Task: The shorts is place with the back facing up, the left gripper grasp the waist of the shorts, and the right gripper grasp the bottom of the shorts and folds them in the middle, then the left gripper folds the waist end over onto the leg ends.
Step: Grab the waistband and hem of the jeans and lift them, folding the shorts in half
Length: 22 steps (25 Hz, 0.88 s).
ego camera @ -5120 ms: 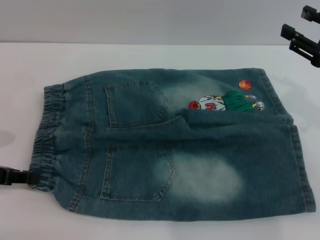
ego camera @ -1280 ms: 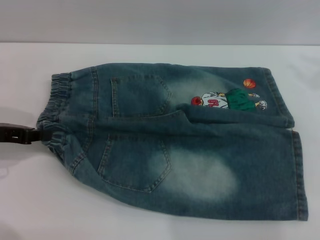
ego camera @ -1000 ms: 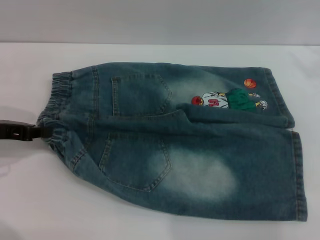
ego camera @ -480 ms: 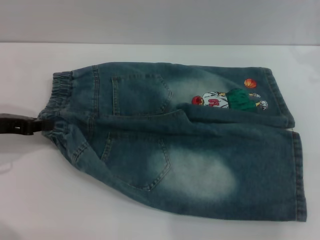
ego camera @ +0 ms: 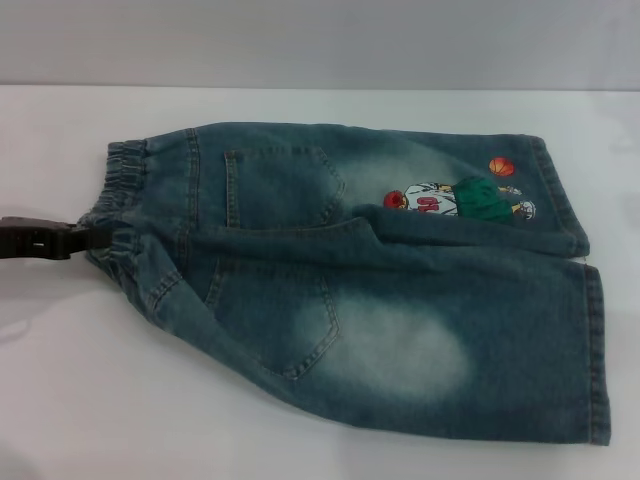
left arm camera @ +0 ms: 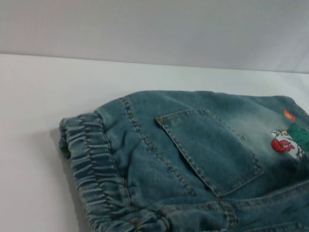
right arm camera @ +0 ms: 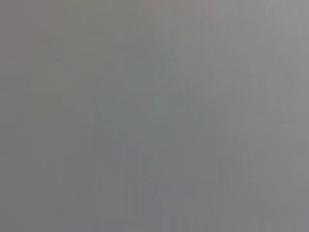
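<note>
The blue denim shorts (ego camera: 380,300) lie back up on the white table, legs side by side so one back pocket sits above the other. The ruffled waist (ego camera: 120,185) points left. The leg ends (ego camera: 597,350) lie flat at the right, with the cartoon print (ego camera: 450,198) on the far leg. My left gripper (ego camera: 85,238) comes in from the left edge and is shut on the near part of the waist, which is drawn up and bunched. In the left wrist view the waistband (left arm camera: 91,159) and a pocket (left arm camera: 207,150) fill the lower right of the picture. The right gripper is out of view.
Bare white table (ego camera: 150,420) surrounds the shorts, with a grey wall (ego camera: 320,40) behind its far edge. The right wrist view shows only a blank grey surface.
Since five seconds ago the right gripper has left the view. Over the last second the left gripper has risen slightly with the waist, pulling the near waist corner slightly further inward and slanting the shorts' near edge a little more.
</note>
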Each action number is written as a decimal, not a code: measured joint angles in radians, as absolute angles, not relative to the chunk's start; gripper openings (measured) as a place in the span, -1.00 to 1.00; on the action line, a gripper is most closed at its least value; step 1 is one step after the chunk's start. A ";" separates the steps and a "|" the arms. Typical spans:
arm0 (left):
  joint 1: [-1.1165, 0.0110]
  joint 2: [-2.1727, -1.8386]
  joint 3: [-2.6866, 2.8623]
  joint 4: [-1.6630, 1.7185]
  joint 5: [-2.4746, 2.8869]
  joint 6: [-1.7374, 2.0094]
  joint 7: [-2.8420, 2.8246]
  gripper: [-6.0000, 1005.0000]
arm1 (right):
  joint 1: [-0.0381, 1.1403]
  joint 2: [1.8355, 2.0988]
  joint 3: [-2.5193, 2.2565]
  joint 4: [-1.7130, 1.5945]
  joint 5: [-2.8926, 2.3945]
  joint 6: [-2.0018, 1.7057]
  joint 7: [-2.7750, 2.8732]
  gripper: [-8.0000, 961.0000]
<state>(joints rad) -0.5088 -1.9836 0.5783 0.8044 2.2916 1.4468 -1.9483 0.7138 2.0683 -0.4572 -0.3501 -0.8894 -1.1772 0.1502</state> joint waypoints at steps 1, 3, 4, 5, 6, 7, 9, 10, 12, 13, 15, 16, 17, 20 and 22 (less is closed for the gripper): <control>-0.509 -1.983 0.578 0.802 2.291 1.445 -1.948 -0.90 | 0.716 2.067 -0.461 -0.355 -0.890 -1.164 0.173 0.19; -0.510 -1.981 0.578 0.801 2.290 1.441 -1.946 -0.90 | 0.717 2.065 -0.489 -0.384 -0.906 -1.125 0.255 0.19; -0.511 -1.981 0.578 0.801 2.289 1.441 -1.946 -0.90 | 0.712 2.063 -0.522 -0.416 -0.924 -1.099 0.327 0.19; -0.511 -1.980 0.578 0.801 2.287 1.440 -1.946 -0.90 | 0.702 2.058 -0.563 -0.459 -0.954 -1.072 0.422 0.19; -0.511 -1.979 0.578 0.801 2.285 1.440 -1.945 -0.90 | 0.693 2.053 -0.593 -0.493 -0.994 -1.058 0.520 0.19; -0.512 -1.977 0.578 0.800 2.283 1.440 -1.945 -0.90 | 0.683 2.046 -0.631 -0.537 -1.046 -1.045 0.635 0.19; -0.512 -1.972 0.578 0.797 2.280 1.440 -1.945 -0.90 | 0.666 2.024 -0.702 -0.629 -1.176 -1.051 0.892 0.19; -0.513 -1.971 0.578 0.796 2.279 1.440 -1.945 -0.90 | 0.661 2.009 -0.735 -0.683 -1.249 -1.063 1.022 0.19; -0.513 -1.970 0.578 0.796 2.278 1.440 -1.945 -0.90 | 0.654 1.987 -0.783 -0.768 -1.373 -1.096 1.223 0.19; -0.513 -1.970 0.578 0.796 2.277 1.439 -1.945 -0.90 | 0.652 1.973 -0.807 -0.816 -1.444 -1.121 1.335 0.19; -0.513 -1.970 0.578 0.796 2.276 1.436 -1.945 -0.90 | 0.654 1.950 -0.835 -0.900 -1.576 -1.181 1.519 0.19; -0.513 -1.970 0.578 0.796 2.274 1.434 -1.945 -0.90 | 0.659 1.943 -0.840 -0.943 -1.650 -1.221 1.603 0.19; -0.513 -1.970 0.578 0.796 2.272 1.433 -1.944 -0.90 | 0.664 1.937 -0.838 -0.986 -1.712 -1.268 1.667 0.19; -0.513 -1.968 0.578 0.796 2.264 1.432 -1.940 -0.90 | 0.680 1.928 -0.829 -1.091 -1.861 -1.419 1.810 0.19; -0.513 -1.968 0.578 0.796 2.261 1.431 -1.939 -0.90 | 0.696 1.923 -0.820 -1.155 -1.936 -1.524 1.871 0.19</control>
